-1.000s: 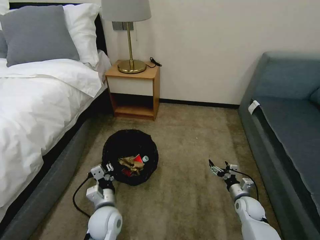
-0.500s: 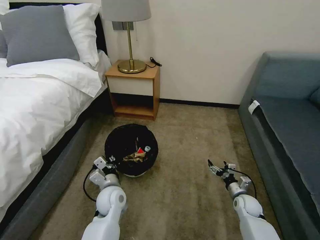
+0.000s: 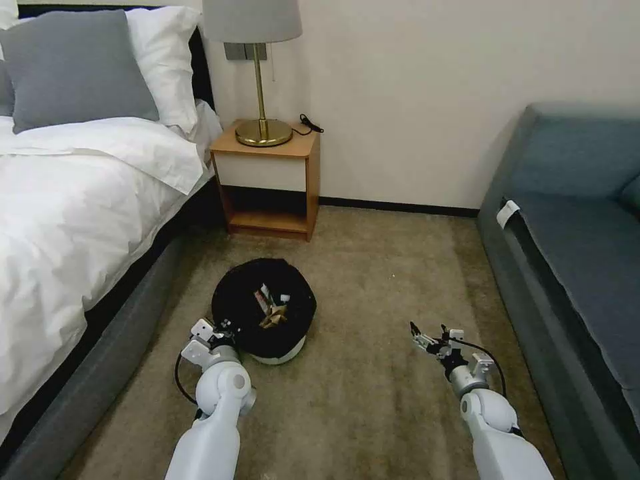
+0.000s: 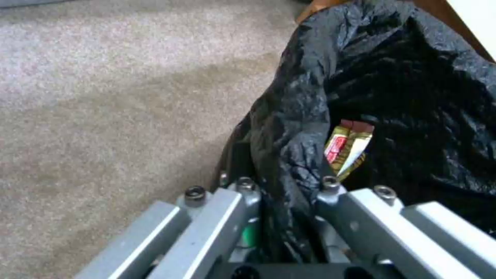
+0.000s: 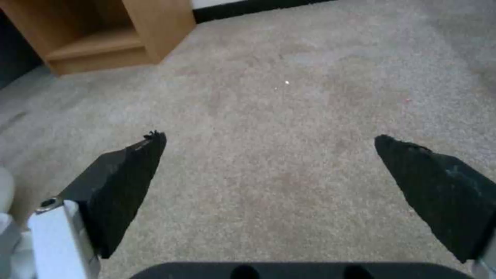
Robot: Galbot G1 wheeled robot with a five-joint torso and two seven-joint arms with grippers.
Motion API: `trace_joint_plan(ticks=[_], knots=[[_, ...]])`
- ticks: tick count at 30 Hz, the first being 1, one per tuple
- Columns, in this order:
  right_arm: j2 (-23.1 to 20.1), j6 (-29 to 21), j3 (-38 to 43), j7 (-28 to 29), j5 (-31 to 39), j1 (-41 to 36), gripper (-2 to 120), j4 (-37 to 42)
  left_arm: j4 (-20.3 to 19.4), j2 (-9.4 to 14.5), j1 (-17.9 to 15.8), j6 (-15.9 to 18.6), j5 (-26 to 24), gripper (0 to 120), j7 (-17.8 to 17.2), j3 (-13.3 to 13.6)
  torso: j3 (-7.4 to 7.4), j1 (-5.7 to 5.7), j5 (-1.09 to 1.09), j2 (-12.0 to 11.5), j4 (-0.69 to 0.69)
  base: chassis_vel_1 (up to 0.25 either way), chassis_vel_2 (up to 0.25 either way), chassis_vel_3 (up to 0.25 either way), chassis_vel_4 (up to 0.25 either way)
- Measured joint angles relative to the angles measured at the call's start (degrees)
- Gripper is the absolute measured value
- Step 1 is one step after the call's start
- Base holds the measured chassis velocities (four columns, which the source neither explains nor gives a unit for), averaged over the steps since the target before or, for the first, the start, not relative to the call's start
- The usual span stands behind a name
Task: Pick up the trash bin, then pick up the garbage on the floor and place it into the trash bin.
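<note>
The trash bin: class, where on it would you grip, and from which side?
Grip the rim of the trash bin, approaching from the near-left side, where the left end effector already pinches it. The bag-covered rim is a thin edge that fits between fingers; the round body is too wide.

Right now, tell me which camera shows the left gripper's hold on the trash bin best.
The left wrist view: the left gripper is clamped on the trash bin at its bag-covered rim, seen close up. The head view shows the whole bin with the left gripper at its edge, small. The right wrist view shows bare carpet between the open right gripper.
</note>
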Motion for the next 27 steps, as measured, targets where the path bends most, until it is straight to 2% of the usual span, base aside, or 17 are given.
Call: trace_joint_plan(ticks=[2, 4, 5, 7, 8, 10, 11, 12, 15, 16, 19, 20, 22, 23, 25, 26, 27], knots=[[0.00, 0.03, 0.02, -0.04, 0.02, -0.06, 100, 0.01, -0.12, 0.04, 0.22, 0.02, 0.18, 14, 0.13, 0.04, 0.00, 0.00, -0.01, 0.00, 0.00, 0.000, 0.000, 0.000, 0.000], [0.07, 0.08, 0.06, -0.08, 0.02, -0.40, 100, 0.22, -0.85, 0.33, 1.00, -0.06, 1.20, 24, 0.94, 0.32, 0.00, 0.00, -0.01, 0.00, 0.00, 0.000, 0.000, 0.000, 0.000], [0.07, 0.08, 0.06, -0.08, 0.02, -0.40, 100, 0.22, -0.85, 0.33, 1.00, -0.06, 1.20, 24, 0.94, 0.32, 0.00, 0.00, -0.01, 0.00, 0.00, 0.000, 0.000, 0.000, 0.000], [0.13, 0.10, 0.13, -0.10, 0.02, -0.82, 100, 0.76, -2.49, 0.59, 1.97, -0.07, 1.89, 34, 1.33, 0.67, 0.00, 0.00, -0.01, 0.00, -0.01, 0.000, 0.000, 0.000, 0.000], [0.13, 0.10, 0.13, -0.10, 0.02, -0.82, 100, 0.76, -2.49, 0.59, 1.97, -0.07, 1.89, 34, 1.33, 0.67, 0.00, 0.00, -0.01, 0.00, -0.01, 0.000, 0.000, 0.000, 0.000], [0.14, 0.09, 0.27, -0.10, 0.09, -1.23, 100, 1.44, -3.65, 0.79, 2.74, -0.06, 3.34, 44, 1.69, 0.74, 0.00, 0.00, -0.01, 0.00, 0.00, 0.000, 0.000, 0.000, 0.000], [0.14, 0.04, 0.34, -0.10, 0.16, -1.50, 100, 1.96, -4.42, 0.97, 3.36, -0.27, 5.55, 51, 2.33, 0.76, 0.00, 0.00, -0.01, 0.00, -0.01, 0.000, 0.000, 0.000, 0.000], [0.14, 0.04, 0.34, -0.10, 0.16, -1.50, 100, 1.96, -4.42, 0.97, 3.36, -0.27, 5.55, 51, 2.33, 0.76, 0.00, 0.00, -0.01, 0.00, -0.01, 0.000, 0.000, 0.000, 0.000], [0.13, -0.06, 0.49, -0.09, 0.28, -2.08, 100, 3.03, -6.11, 1.43, 4.93, -1.03, 11.69, 65, 3.88, 0.69, 0.00, 0.00, -0.01, 0.00, 0.00, 0.000, 0.000, 0.000, 0.000], [0.13, -0.06, 0.49, -0.09, 0.28, -2.08, 100, 3.03, -6.11, 1.43, 4.93, -1.03, 11.69, 65, 3.88, 0.69, 0.00, 0.00, -0.01, 0.00, 0.00, 0.000, 0.000, 0.000, 0.000], [0.17, -0.07, 0.53, -0.08, 0.32, -2.73, 100, 4.15, -8.39, 2.23, 7.20, -2.60, 17.88, 79, 6.88, 0.75, 0.00, 0.00, -0.01, 0.00, 0.00, 0.000, 0.000, 0.000, 0.000], [0.17, -0.07, 0.53, -0.08, 0.32, -2.73, 100, 4.15, -8.39, 2.23, 7.20, -2.60, 17.88, 79, 6.88, 0.75, 0.00, 0.00, -0.01, 0.00, 0.00, 0.000, 0.000, 0.000, 0.000], [0.25, -0.07, 0.53, -0.08, 0.17, -3.09, 100, 4.83, -9.71, 2.65, 8.75, -3.67, 21.41, 90, 8.49, 0.75, 0.00, 0.00, -0.01, 0.00, 0.00, 0.000, 0.000, 0.000, 0.000], [0.25, -0.07, 0.53, -0.08, 0.17, -3.09, 100, 4.83, -9.71, 2.65, 8.75, -3.67, 21.41, 90, 8.49, 0.75, 0.00, 0.00, -0.01, 0.00, 0.00, 0.000, 0.000, 0.000, 0.000], [0.31, -0.04, 0.53, -0.08, 0.10, -3.45, 100, 5.48, -11.47, 3.03, 10.74, -4.61, 25.59, 98, 9.94, 0.75, 0.00, 0.00, -0.01, 0.00, 0.00, 0.000, 0.000, 0.000, 0.000], [0.31, -0.04, 0.53, -0.08, 0.10, -3.45, 100, 5.48, -11.47, 3.03, 10.74, -4.61, 25.59, 98, 9.94, 0.75, 0.00, 0.00, -0.01, 0.00, 0.00, 0.000, 0.000, 0.000, 0.000], [0.35, 0.11, 0.55, -0.08, 0.03, -3.68, 100, 5.76, -12.38, 3.26, 12.09, -5.45, 28.98, 104, 10.89, 0.80, -0.01, 0.00, -0.01, 0.00, 0.00, 0.000, 0.000, 0.000, 0.000]])
